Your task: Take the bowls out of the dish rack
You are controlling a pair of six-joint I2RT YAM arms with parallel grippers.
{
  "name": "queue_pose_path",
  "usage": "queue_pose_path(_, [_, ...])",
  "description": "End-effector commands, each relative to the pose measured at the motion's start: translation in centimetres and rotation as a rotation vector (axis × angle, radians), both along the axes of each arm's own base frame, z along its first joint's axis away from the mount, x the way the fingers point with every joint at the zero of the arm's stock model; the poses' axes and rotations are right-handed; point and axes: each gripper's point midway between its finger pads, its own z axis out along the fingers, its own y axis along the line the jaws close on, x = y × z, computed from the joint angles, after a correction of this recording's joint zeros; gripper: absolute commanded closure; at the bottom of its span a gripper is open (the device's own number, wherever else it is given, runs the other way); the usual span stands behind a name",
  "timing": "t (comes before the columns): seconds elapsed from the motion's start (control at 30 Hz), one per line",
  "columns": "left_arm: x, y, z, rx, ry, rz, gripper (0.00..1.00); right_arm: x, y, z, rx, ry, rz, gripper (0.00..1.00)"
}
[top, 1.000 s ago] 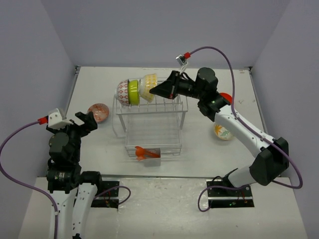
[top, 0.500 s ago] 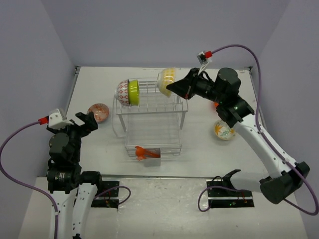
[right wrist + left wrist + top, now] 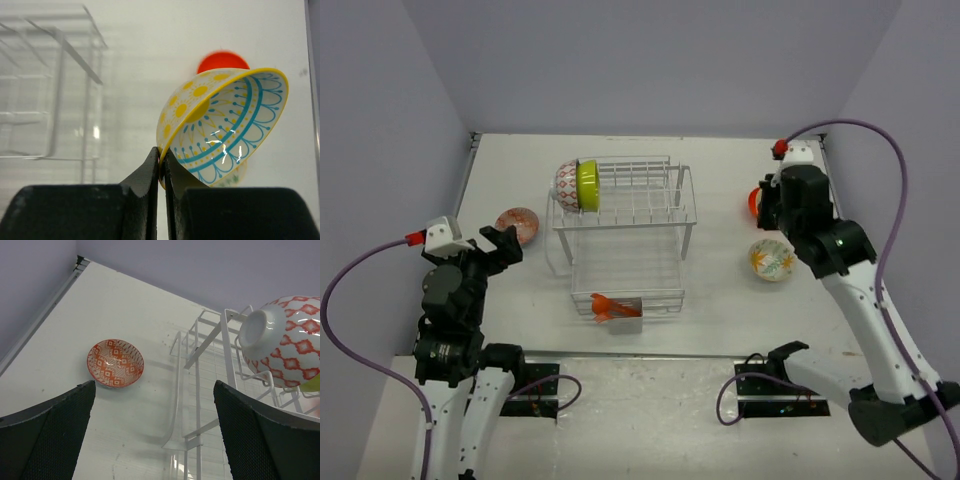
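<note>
The white wire dish rack (image 3: 625, 225) stands mid-table. A red-patterned bowl (image 3: 566, 183) and a lime green bowl (image 3: 587, 184) stand on edge at its upper left; they also show in the left wrist view (image 3: 285, 340). My right gripper (image 3: 162, 160) is shut on the rim of a cream-yellow bowl with blue inner pattern (image 3: 225, 125), held tilted above the table right of the rack. The top view hides this bowl under my right wrist. My left gripper (image 3: 155, 390) is open and empty, left of the rack near a shallow red-patterned bowl (image 3: 115, 363).
A plain orange bowl (image 3: 222, 59) lies behind the held bowl, and a white floral bowl (image 3: 771, 259) lies on the table to the right. Orange utensils (image 3: 610, 305) sit in the rack's front holder. Walls enclose the table at the back and sides.
My right arm has lifted the cream-yellow bowl off the rack's upper shelf and swung it right, over the table by the orange bowl. The left arm has barely moved.
</note>
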Motion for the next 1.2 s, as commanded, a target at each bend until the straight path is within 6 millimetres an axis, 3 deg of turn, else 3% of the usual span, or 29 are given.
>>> queue_pose_path(0.0, [0.3, -0.5, 0.3, 0.022, -0.003, -0.026, 0.00, 0.1, -3.0, -6.2, -0.185, 0.242, -0.105, 1.00])
queue_pose_path(0.07, [0.3, -0.7, 0.2, 0.023, -0.002, -0.037, 0.00, 0.5, -2.8, -7.7, -0.210, 0.312, -0.101, 1.00])
queue_pose_path(0.67, [0.4, -1.7, 0.1, 0.026, 0.001, -0.083, 0.00, 0.2, -4.2, -10.5, -0.351, 0.431, -0.121, 1.00])
queue_pose_path(1.03, [-0.1, -2.7, 0.6, 0.024, -0.024, -0.131, 0.00, -1.1, -4.0, -17.3, -0.391, 0.656, -0.119, 0.99])
queue_pose_path(1.17, [-0.1, -3.3, 0.5, 0.029, -0.019, -0.163, 0.00, -1.4, -4.3, -18.9, -0.418, 0.708, -0.133, 0.99])
